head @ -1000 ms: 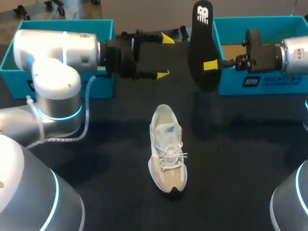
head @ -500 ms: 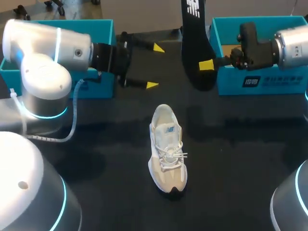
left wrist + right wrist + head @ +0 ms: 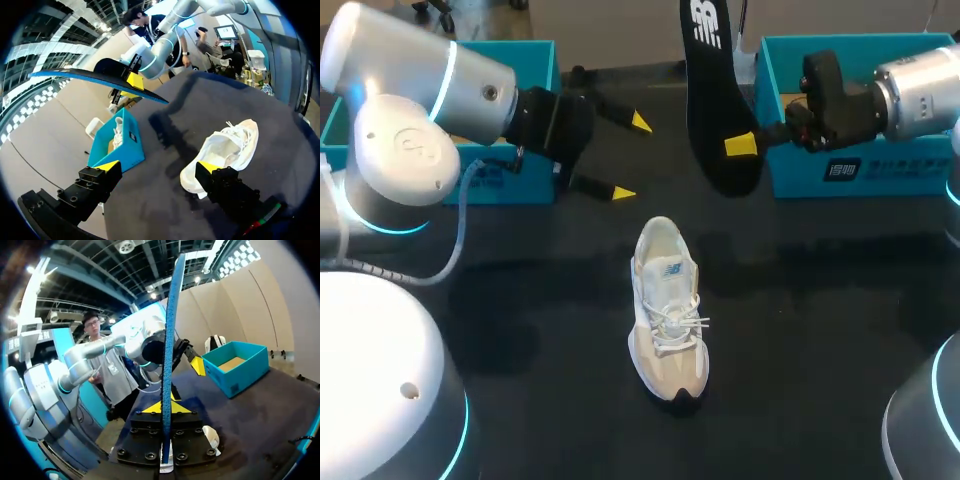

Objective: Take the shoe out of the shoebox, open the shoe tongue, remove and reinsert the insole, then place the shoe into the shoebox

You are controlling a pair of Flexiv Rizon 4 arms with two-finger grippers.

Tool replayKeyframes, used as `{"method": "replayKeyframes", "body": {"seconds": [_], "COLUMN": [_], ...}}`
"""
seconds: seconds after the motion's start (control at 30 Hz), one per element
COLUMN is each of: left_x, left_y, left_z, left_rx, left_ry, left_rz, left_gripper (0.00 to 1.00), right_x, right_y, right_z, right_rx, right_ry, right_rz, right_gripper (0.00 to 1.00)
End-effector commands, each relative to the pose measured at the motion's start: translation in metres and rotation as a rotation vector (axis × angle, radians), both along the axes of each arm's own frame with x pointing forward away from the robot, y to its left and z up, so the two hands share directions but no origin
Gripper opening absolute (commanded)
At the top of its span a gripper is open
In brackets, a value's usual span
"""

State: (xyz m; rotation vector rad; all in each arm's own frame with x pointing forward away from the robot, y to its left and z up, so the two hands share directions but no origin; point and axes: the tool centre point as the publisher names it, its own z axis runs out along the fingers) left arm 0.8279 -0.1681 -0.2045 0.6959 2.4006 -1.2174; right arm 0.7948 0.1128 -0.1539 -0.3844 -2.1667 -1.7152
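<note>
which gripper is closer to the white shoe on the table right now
Left. The left gripper hovers open just beyond the far end of the shoe; the right gripper is farther off, holding the insole near the right shoebox.

Light from overhead leaves my black table [image 3: 820, 330] dim and matte. The insole [image 3: 705, 110] and the shoe [image 3: 667, 320] throw soft shadows on it, and the white shell of my left arm [image 3: 405, 150] gleams.

Top end of the insole [image 3: 708, 105] runs off the frame in the head view. The left arm [image 3: 430, 90] covers most of the left shoebox [image 3: 545, 65]. In the right wrist view the shoe [image 3: 212, 436] is just a white sliver behind the right gripper [image 3: 165, 408].
</note>
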Motion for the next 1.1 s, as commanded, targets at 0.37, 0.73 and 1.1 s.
{"method": "replayKeyframes", "body": {"seconds": [0.37,0.73,1.1], "left_x": [0.0,-0.032,-0.041], "left_y": [0.0,0.017,0.027], "left_z": [0.003,-0.018,-0.058], "left_rx": [0.043,0.051,0.059], "left_ry": [0.027,0.167,0.233], "left_rz": [-0.02,0.055,0.097], "left_gripper": [1.0,1.0,1.0], "right_x": [0.003,0.008,0.017], "right_y": [0.001,0.006,0.024], "right_z": [0.001,-0.013,-0.044], "right_rx": [-0.004,0.026,0.085], "right_ry": [0.001,-0.089,-0.096], "right_rz": [0.006,0.019,0.05], "right_gripper": [0.0,0.0,0.0]}}
